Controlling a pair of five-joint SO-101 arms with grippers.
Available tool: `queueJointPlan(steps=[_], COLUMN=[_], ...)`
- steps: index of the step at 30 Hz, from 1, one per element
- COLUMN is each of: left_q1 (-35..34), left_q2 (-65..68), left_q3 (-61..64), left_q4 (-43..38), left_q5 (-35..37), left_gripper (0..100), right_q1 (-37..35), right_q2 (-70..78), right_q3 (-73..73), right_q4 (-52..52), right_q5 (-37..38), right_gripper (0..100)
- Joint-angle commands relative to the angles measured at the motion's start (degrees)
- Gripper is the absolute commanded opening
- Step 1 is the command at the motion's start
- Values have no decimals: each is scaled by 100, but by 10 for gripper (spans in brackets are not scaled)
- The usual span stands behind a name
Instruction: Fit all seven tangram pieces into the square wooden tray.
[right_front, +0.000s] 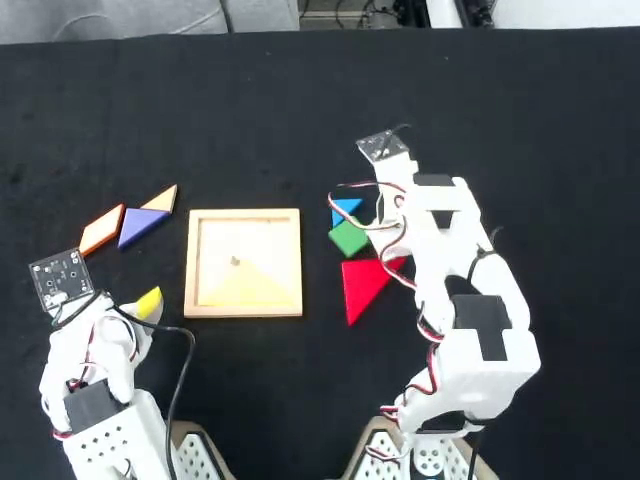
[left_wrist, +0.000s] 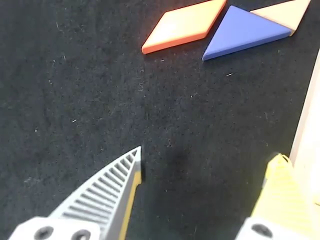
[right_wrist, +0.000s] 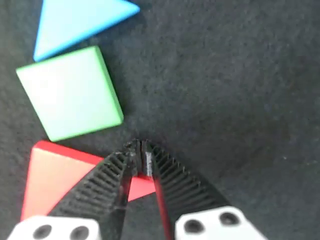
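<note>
Right gripper fingers are pressing together on the red triangle's edge, probably to nudge it toward the tray; left gripper's are hanging spread over the tabletop.

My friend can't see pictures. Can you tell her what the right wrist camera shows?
The right gripper, shut, sits over the edge of a red triangle lying on a black table. Next to the red piece lie a green square and, past that, a light blue triangle.
</note>
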Motion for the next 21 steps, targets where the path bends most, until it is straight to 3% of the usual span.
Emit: queueJointPlan(steps=[1, 8, 13, 18, 21], left_q1=[-22, -22, -22, -22, -22], left_q2=[-70, -70, -70, -70, -70], left_q3=[13, 13, 13, 13, 13], left_q4=[-9, -9, -9, 0, 0], left_q5=[26, 26, 26, 26, 26], left_gripper=[371, 371, 371, 371, 371], right_q1=[387, 677, 695, 598, -44], right_q2=[-347, -1349, -2949, -4919, -5200], right_q3=[57, 1279, 2440, 2791, 2290], right_q4=[264, 738, 976, 1196, 2145], right_q5=[492, 1758, 2593, 2541, 1890], right_gripper=[17, 11, 11, 15, 62])
